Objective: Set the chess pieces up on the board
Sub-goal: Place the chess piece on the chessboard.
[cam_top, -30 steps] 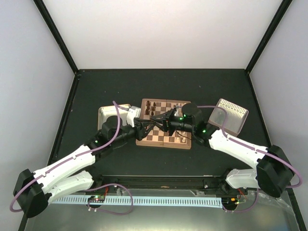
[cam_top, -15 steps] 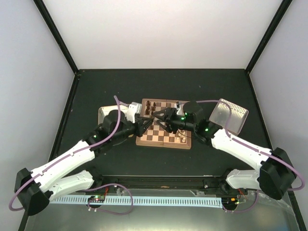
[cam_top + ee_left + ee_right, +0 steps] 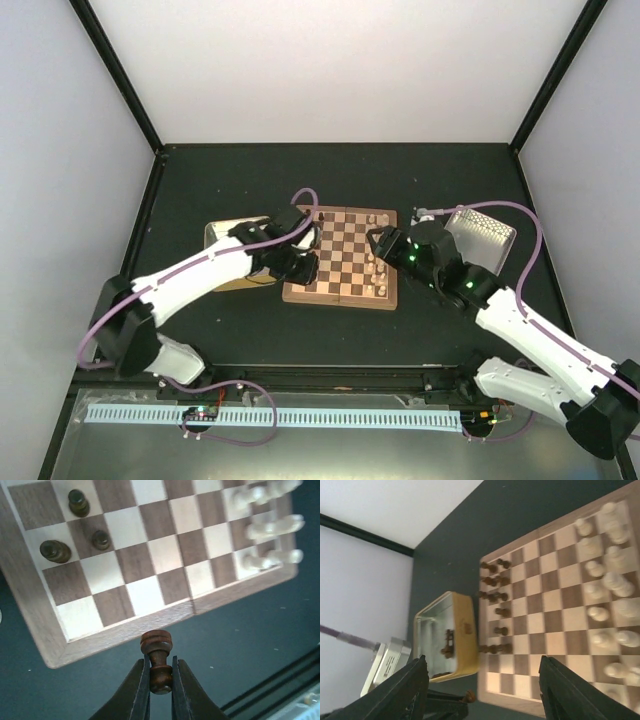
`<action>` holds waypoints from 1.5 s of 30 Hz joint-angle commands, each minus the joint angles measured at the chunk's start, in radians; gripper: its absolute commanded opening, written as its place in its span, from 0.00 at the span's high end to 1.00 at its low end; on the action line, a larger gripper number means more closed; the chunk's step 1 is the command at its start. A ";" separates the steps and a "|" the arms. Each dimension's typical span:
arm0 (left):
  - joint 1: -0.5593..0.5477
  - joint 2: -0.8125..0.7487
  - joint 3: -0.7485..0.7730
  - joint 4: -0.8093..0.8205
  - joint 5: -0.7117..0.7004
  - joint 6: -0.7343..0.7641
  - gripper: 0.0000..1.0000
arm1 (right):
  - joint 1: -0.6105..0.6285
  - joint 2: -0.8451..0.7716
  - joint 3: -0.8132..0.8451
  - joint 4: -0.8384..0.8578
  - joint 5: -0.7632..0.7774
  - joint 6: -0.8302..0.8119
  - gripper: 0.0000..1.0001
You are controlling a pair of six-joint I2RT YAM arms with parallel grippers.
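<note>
My left gripper (image 3: 160, 664) is shut on a dark brown chess piece (image 3: 156, 643), held just off the board's (image 3: 125, 555) plain border over the dark table. Three other dark pieces (image 3: 55, 551) stand on squares near that corner, and pale pieces (image 3: 270, 527) line the opposite side. From above, the left gripper (image 3: 303, 268) sits at the board's (image 3: 340, 250) left edge and the right gripper (image 3: 375, 243) hovers over its right side. My right gripper (image 3: 482, 690) is wide open and holds nothing, looking across the board (image 3: 555, 605) at dark pieces (image 3: 492, 597) and pale pieces (image 3: 610, 580).
A yellowish tin (image 3: 447, 635) with a few dark pieces inside lies just left of the board, partly under the left arm (image 3: 200, 270). A silvery perforated tray (image 3: 480, 235) stands to the right of the board. Black frame rails border the table.
The two grippers met over the board; the left shut on the dark piece and swung to the board's left edge. The right gripper opened and drew back to the right.
</note>
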 commanded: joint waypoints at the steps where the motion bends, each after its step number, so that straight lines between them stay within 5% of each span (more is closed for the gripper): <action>1: -0.005 0.150 0.142 -0.184 -0.065 0.038 0.97 | -0.005 -0.040 -0.039 -0.100 0.138 -0.095 0.38; 14: 0.004 0.471 0.354 -0.297 -0.132 0.087 0.95 | -0.007 -0.056 -0.074 -0.098 0.154 -0.137 0.37; 45: 0.030 0.542 0.381 -0.274 -0.128 0.092 0.75 | -0.007 -0.074 -0.090 -0.110 0.148 -0.145 0.37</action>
